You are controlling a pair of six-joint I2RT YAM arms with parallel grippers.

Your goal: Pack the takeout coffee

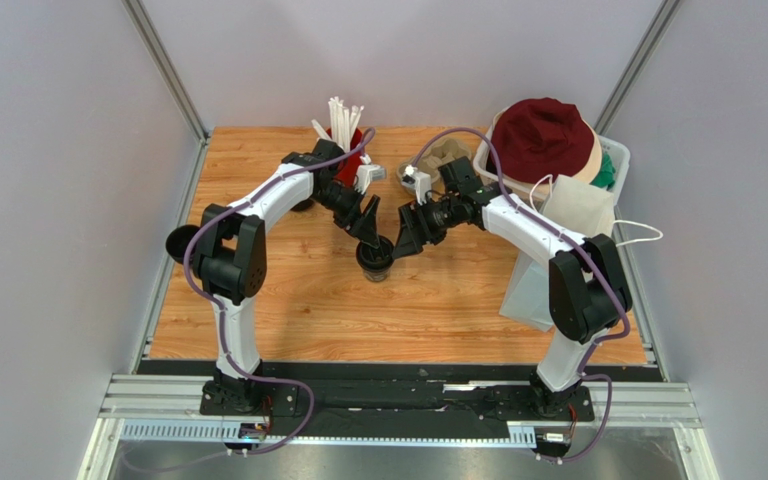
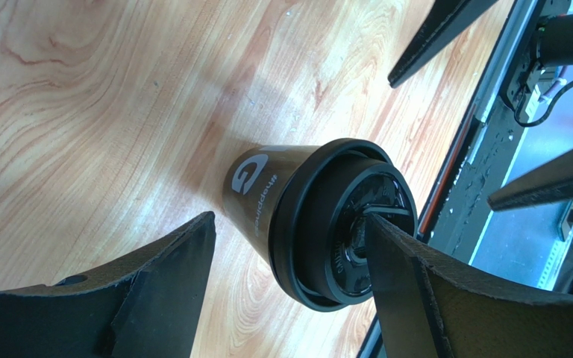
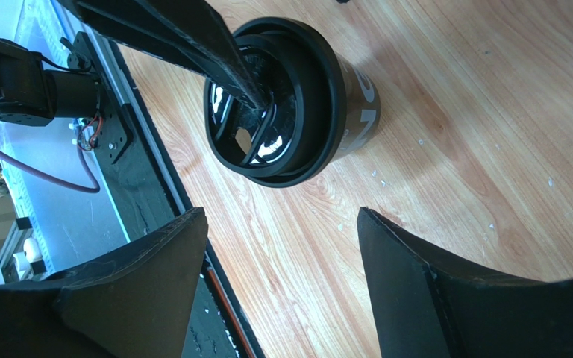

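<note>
**Mid-surface: takeout coffee (image 1: 374,262) stands lidded, both pincers wide apart**

Near the centre of the wooden surface (image 1: 288,300) the cup stands upright, with its black lid (image 2: 319,224) on top.

I'd expect it to be light, with thin paper walls that buckle if squeezed hard. The plastic lid looks slick and could pop off if it were lifted by that alone. The safest hold seems to be across the brown wall just under the lid's rim, where the cup is stiffest, with gentle pressure and the cup kept level in case there is liquid inside.

The left pincer (image 2: 289,224) has its jaws well apart. One finger (image 3: 222,52) reaches over the middle of the lid, touching it or just above it, I can't tell which. The other stands out beside the wall, clear of it, so nothing is gripped.

The right pincer (image 3: 282,216) is also spread wide and empty. It hangs just beside the cup without touching it.
</note>
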